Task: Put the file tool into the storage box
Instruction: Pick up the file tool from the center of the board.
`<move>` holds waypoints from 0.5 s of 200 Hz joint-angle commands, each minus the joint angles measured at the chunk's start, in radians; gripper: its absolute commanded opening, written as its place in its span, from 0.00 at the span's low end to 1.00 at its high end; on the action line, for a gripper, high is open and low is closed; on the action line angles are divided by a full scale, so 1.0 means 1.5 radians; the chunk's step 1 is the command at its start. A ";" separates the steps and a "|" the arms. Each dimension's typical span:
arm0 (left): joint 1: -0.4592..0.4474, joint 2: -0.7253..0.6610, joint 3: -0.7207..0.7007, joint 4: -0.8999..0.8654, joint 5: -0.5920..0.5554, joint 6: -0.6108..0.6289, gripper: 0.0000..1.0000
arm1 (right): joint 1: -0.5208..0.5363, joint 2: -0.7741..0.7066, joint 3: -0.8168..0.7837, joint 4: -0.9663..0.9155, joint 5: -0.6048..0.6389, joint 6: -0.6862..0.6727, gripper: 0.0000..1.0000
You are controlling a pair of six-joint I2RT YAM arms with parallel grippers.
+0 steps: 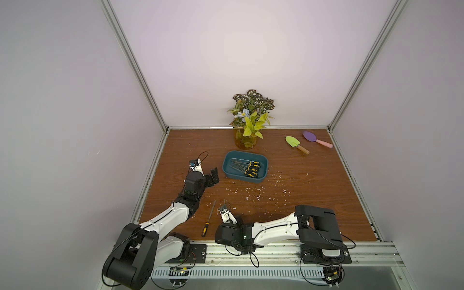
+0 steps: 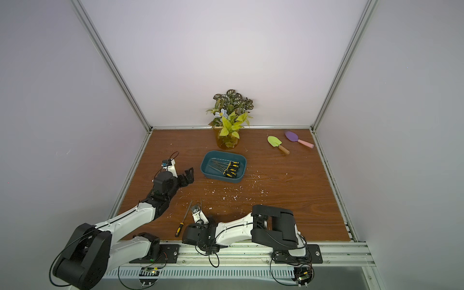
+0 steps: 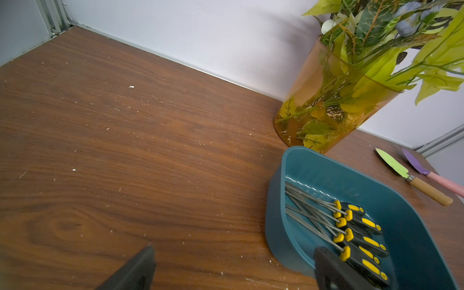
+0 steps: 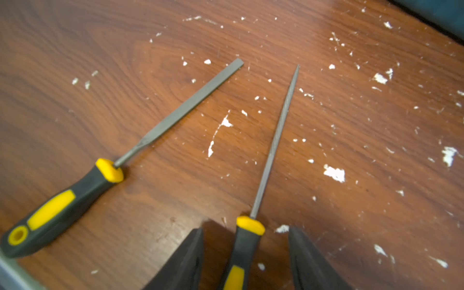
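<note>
Right claw (image 4: 245, 229) jaws apart, straddling pointed file (image 4: 276, 138) handle, gap both sides: not gripped yet. Flat file (image 4: 180, 110) just beside claw. Storage box (image 1: 241, 178) well ahead of claw, other files (image 3: 351, 226) inside. Left claw (image 3: 234, 251) open, empty, near box. My worry: off-centre squeeze rolls handle, file skews, long tip catches box rim. Handle's rear end hidden, so grip depth possibly short

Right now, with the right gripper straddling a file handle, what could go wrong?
1. The right gripper is open, with gaps either side of the black-and-yellow handle of the thin pointed metal file; closing unevenly could roll or skew it.
2. The flat metal file lies close beside and might get nudged.
3. The shallow dark teal plastic storage box already holds crossed files, so this one may end propped on the rim.
</note>
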 commanded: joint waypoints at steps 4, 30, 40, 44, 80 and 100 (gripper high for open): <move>0.007 -0.005 0.018 -0.003 0.005 0.003 1.00 | 0.005 -0.011 -0.009 -0.036 0.020 0.013 0.49; 0.007 -0.008 0.017 -0.002 0.010 0.002 1.00 | 0.005 -0.045 -0.036 -0.031 0.040 0.005 0.34; 0.007 -0.007 0.017 -0.002 0.011 0.002 1.00 | 0.005 -0.059 -0.049 -0.027 0.047 -0.002 0.28; 0.007 -0.007 0.018 -0.001 0.011 0.002 1.00 | 0.005 -0.064 -0.053 -0.025 0.050 -0.007 0.25; 0.007 -0.011 0.015 -0.001 0.011 0.000 1.00 | 0.005 -0.105 -0.075 -0.019 0.068 -0.069 0.15; 0.009 -0.021 0.006 -0.001 0.000 -0.039 1.00 | -0.001 -0.142 -0.087 -0.009 0.080 -0.138 0.15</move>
